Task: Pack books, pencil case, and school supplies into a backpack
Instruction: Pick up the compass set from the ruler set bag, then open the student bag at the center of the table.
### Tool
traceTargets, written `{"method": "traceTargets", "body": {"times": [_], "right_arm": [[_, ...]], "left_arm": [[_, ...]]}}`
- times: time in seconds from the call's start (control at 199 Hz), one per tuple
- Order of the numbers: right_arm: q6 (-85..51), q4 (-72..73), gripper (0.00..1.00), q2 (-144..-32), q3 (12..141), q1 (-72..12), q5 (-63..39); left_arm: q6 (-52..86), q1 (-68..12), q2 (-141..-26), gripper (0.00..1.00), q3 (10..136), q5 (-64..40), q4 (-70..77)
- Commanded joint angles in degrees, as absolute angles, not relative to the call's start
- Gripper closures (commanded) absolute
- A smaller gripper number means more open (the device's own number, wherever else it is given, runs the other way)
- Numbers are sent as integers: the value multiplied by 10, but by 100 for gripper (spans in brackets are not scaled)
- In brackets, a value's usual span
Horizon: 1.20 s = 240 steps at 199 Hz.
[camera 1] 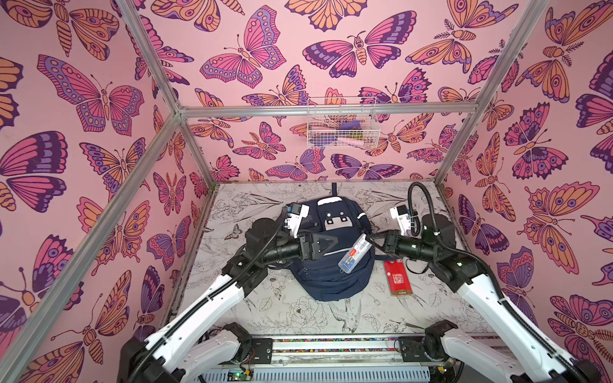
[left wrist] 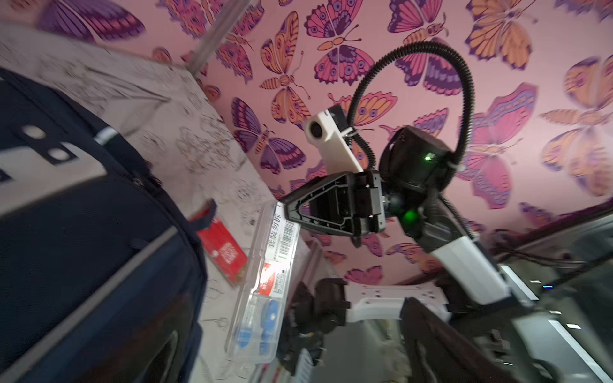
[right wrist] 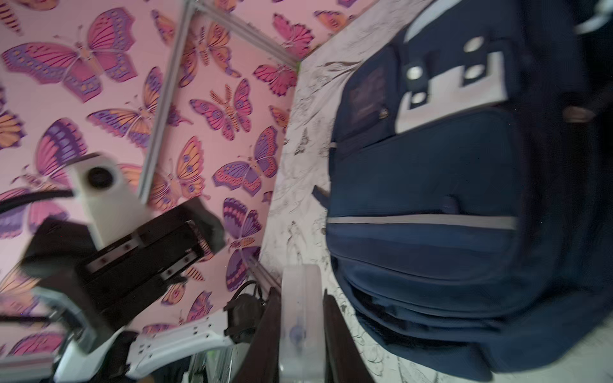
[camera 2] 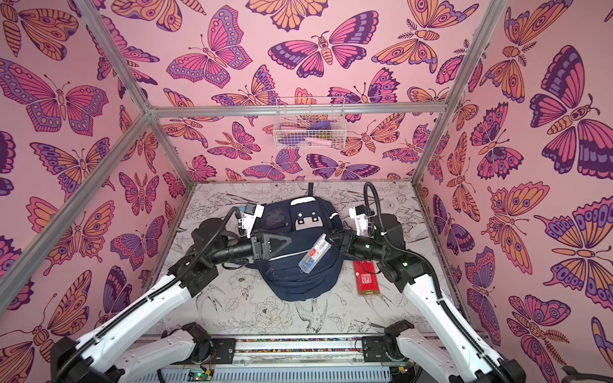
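The flower-printed worktop carries the navy backpack, which lies flat at its centre with the front pockets up. The left hand hovers over the backpack's left side, jaws spread wide and empty. The right hand pinches the far end of a clear supplies case above the backpack. A red packet lies just right of the backpack.

The backpack lay mid-table, a clear case above its 3 o'clock side. A packet lay just beside the backpack at 4 o'clock. A wire basket hung at 12.
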State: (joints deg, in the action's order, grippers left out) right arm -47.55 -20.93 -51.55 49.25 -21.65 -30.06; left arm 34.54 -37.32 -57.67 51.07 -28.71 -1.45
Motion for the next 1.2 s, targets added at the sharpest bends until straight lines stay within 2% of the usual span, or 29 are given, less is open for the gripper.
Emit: {"method": "traceTargets", "body": {"times": [0.0, 0.105, 0.271, 0.456, 0.527, 0.707, 0.843, 1.078, 1.199], "right_arm": [[-489, -368, 100, -479, 486, -218, -123], [-525, -399, 100, -422, 451, -218, -69], [-591, -371, 100, -335, 381, -218, -70], [-598, -387, 100, -314, 362, -218, -74], [-598, -394, 100, -312, 363, -219, -76], [-594, -402, 100, -311, 372, -218, -81], [-596, -403, 100, -305, 375, -218, -79], [-623, -350, 100, -309, 362, -219, -90], [-650, -250, 100, -342, 349, -223, -120]], "left_arm": [[126, -419, -632, 0, 533, -42, -242], [85, -476, -700, 0, 554, 15, -268], [46, -528, -831, 0, 615, 60, -316], [30, -555, -904, 0, 664, 157, -330], [37, -555, -915, 4, 674, 175, -328], [41, -554, -930, 33, 688, 191, -322], [41, -552, -933, 49, 683, 182, -318], [51, -549, -917, 99, 686, 177, -318], [65, -540, -876, 100, 689, 163, -308]]}}
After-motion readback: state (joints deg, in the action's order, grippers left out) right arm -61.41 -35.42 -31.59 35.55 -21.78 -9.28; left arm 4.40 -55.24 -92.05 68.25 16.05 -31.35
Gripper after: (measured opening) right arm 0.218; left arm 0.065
